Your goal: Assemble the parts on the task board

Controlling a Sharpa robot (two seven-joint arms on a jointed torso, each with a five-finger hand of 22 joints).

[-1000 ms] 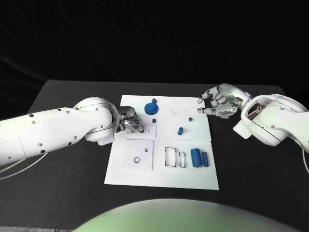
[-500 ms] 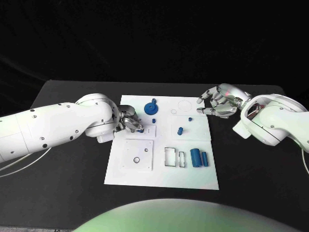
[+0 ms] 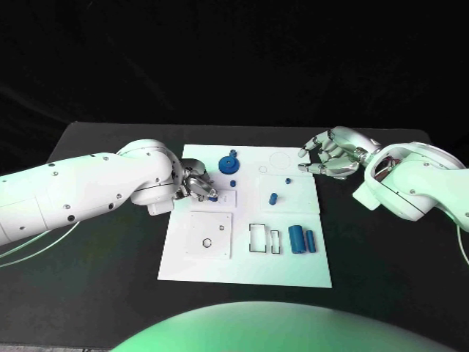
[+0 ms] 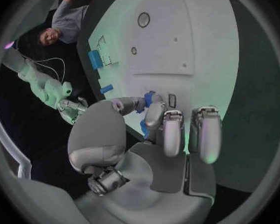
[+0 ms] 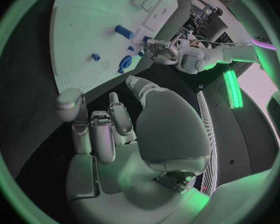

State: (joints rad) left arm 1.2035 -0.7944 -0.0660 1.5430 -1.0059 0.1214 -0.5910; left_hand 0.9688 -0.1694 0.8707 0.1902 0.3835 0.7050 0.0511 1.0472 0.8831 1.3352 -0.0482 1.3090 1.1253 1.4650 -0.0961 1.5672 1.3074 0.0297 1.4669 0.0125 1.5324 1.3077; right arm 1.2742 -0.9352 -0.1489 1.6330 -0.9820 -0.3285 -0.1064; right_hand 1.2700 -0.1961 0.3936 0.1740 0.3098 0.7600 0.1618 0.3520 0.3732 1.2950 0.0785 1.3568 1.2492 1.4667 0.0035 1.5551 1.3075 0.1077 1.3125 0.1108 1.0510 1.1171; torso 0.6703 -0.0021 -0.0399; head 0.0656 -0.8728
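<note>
Left robot hand (image 3: 196, 185): a small blue part (image 4: 149, 98) is being pinched between its fingertips, as the left wrist view shows; the other fingers (image 4: 201, 134) are being kept curled beside it.
Why held so: the pinch is probably being used so that the small piece can be steered into a seat on the task board (image 3: 245, 271); this is a judgement, not a thing seen.
Where the held part is: it is being carried just over the board's left-middle area, near a small rectangular slot (image 4: 172, 100).
Right robot hand (image 3: 332, 155): it is being held off the board's far right corner, above the desk (image 3: 108, 257), with its fingers apart and nothing in them.
Why parked there: it is likely being kept clear so that the left arm's work is not crowded.
Blue wheel (image 3: 229, 163): it is lying on the far left part of the board, just beyond the left robot hand.
Short blue peg (image 3: 272, 197): it is standing or lying near the board's middle; which one cannot be told.
Two blue cylinders (image 3: 303, 239): they are lying side by side at the board's right, beside two empty rectangular recesses (image 3: 264, 238), probably waiting to be seated.
Square plate (image 3: 212, 235): it is lying on the board's left-near part, with small holes showing.
Writing and brands: no label or lettering is being shown legibly on the board, the parts or the arms.
</note>
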